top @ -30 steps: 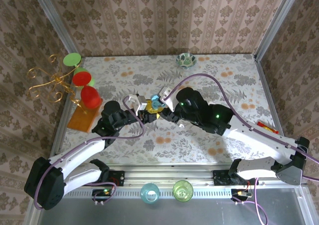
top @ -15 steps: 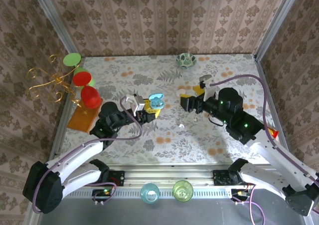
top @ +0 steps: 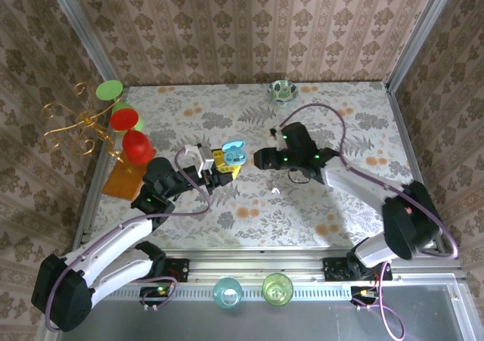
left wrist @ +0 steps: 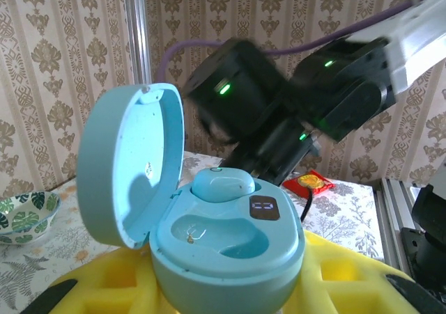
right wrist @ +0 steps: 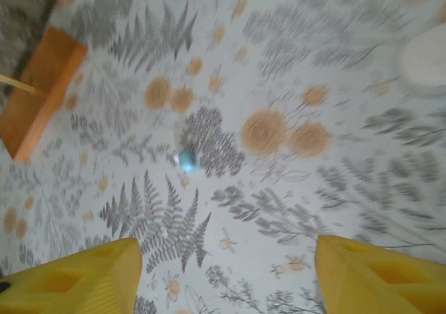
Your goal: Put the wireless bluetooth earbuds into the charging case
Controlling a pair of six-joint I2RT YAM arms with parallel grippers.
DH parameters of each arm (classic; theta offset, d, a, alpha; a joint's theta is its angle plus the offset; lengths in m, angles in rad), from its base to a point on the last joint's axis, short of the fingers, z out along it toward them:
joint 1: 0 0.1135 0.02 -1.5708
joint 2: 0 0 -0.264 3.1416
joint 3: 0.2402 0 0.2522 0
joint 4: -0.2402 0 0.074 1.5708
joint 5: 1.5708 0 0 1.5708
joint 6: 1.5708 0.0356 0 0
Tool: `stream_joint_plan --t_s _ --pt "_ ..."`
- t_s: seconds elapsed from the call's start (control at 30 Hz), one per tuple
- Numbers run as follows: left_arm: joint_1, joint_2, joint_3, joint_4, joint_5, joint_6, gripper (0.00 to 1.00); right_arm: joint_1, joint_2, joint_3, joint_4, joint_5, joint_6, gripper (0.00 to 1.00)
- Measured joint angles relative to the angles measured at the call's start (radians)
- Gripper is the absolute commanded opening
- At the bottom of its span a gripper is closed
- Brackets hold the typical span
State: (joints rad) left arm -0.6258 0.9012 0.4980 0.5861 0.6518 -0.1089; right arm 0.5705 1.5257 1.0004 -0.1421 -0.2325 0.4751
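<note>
Left tool clamps the open charging case; right tool, open and empty, should centre over the earbud at 11 o'clock.

The top external camera is mounted high behind the arm bases and looks steeply down over the whole tabletop. The left wrist camera sits low and very close to the open charging case, facing level across it toward the right arm; both, plus the bowl, also appear from above. The right wrist camera looks down on the tabletop from farther off, blurred, sharing the orange block with the top view.
</note>
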Motion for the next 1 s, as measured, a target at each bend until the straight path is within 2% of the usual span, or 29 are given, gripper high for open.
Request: stream_joint_plan --t_s 0.2,0.5,0.8,1.0 --pt "0.000 0.000 0.000 0.000 0.000 -0.003 0.20 0.085 0.293 0.237 -0.062 -0.090 0.025 0.61" --pt "-0.002 0.000 0.000 -0.004 0.000 -0.003 0.20 0.164 0.590 0.537 -0.128 -0.151 0.010 0.62" --pt "-0.002 0.000 0.001 -0.020 -0.001 -0.003 0.20 0.152 0.748 0.739 -0.210 -0.191 -0.066 0.62" --pt "-0.002 0.000 0.001 -0.024 -0.001 -0.003 0.20 0.147 0.781 0.755 -0.232 -0.203 -0.099 0.62"
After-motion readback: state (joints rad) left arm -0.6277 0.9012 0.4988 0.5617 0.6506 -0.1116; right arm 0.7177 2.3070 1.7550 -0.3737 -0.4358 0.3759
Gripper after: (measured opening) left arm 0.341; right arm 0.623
